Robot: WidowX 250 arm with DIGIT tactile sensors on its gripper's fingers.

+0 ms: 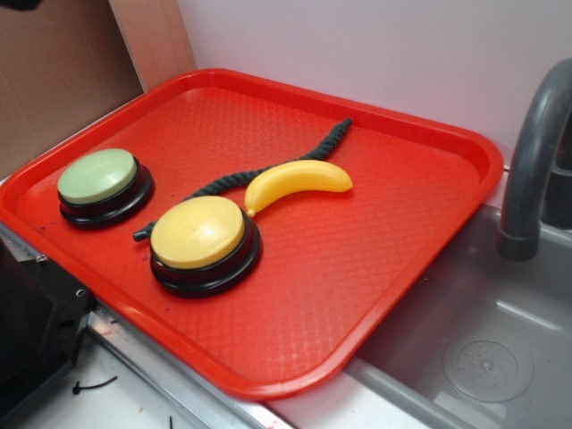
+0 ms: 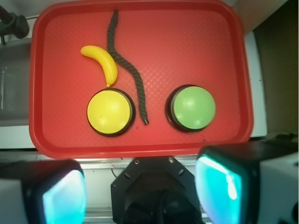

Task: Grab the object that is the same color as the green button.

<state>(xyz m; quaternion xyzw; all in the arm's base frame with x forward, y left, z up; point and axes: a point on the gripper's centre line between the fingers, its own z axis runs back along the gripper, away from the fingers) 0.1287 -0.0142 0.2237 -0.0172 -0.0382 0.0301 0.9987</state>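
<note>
Rope (image 2: 127, 65), dark green and wavy, is lying on the red tray (image 2: 210, 46). It is running between the yellow button (image 2: 110, 112) and the green button (image 2: 193, 107), with one end reaching toward the far edge of the tray. A yellow banana (image 2: 100, 60) is lying just beside the rope, its tip almost touching the yellow button. The gripper (image 2: 140, 189) is hanging above the near edge of the tray, its two fingers (image 2: 219, 186) spread wide apart and holding nothing. A grey sink (image 1: 483, 349) is sitting beside the tray.
</note>
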